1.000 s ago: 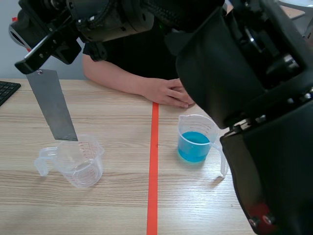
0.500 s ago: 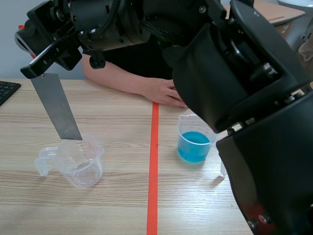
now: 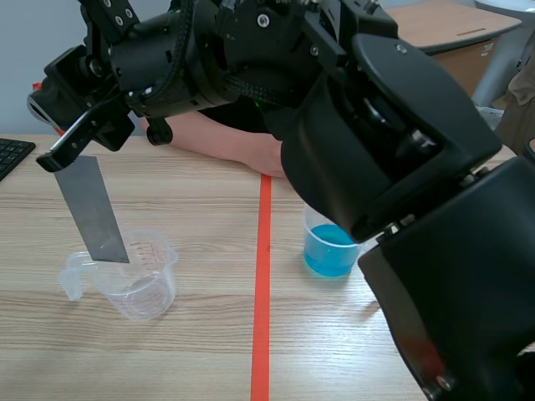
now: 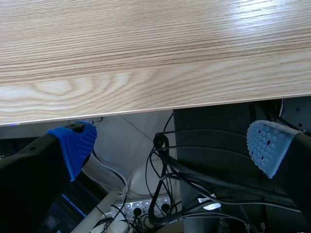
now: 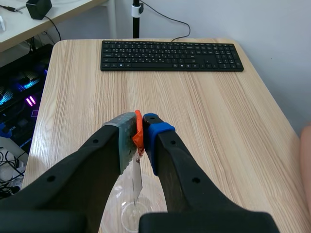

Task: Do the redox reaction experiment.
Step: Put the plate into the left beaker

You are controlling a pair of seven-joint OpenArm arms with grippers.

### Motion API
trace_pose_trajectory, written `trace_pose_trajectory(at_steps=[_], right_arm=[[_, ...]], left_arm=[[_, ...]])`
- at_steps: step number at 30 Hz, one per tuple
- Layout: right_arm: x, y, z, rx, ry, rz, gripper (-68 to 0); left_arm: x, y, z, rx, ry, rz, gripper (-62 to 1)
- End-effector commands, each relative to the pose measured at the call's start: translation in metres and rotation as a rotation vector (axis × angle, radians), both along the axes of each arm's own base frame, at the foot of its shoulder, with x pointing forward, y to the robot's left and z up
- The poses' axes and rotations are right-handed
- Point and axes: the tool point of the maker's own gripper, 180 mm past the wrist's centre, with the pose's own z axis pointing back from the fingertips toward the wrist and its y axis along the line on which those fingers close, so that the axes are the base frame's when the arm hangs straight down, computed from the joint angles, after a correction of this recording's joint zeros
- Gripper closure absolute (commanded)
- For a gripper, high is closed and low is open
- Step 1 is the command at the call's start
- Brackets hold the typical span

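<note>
- The right gripper [image 3: 68, 149] is far over on the left side of the table [image 3: 201, 334]. It is clenched on the top end of a grey metal strip [image 3: 94, 213], and a bit of orange tape [image 5: 138, 128] shows between its pads [image 5: 126, 138].
- The strip hangs a little tilted, with its lower end at the mouth of an empty clear cup [image 3: 134, 284].
- A second cup with blue liquid [image 3: 332, 248] stands well apart, on the other side of the red line [image 3: 261, 317].
- The left gripper [image 4: 170, 145] has its fingers spread and holds nothing. It is past the table edge, above some cables [image 4: 165, 160].
- A person's arm [image 3: 221, 142] rests on the far side of the table.
- A black keyboard [image 5: 170, 56] lies at the table end.
</note>
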Motion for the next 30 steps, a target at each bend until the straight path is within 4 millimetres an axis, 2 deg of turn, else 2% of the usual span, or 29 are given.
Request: trace_pose_trajectory(at_steps=[1, 15, 26, 30], right_arm=[[0.000, 0.003, 0.007, 0.024, -0.007, 0.014, -1.7], [0.016, 0.000, -0.040, -0.063, 0.052, -0.033, -1.7], [0.019, 0.002, -0.049, -0.092, 0.005, -0.040, -1.8], [0.020, 0.000, -0.053, -0.117, -0.003, -0.046, -6.1]], left_arm=[[0.000, 0.000, 0.002, -0.003, -0.007, -0.001, -62.3], [-0.001, 0.000, 0.001, 0.001, 0.001, -0.004, -62.3], [-0.002, 0.000, 0.001, 0.001, 0.004, -0.003, -62.3], [-0.002, 0.000, 0.001, 0.001, 0.004, -0.003, -62.3]])
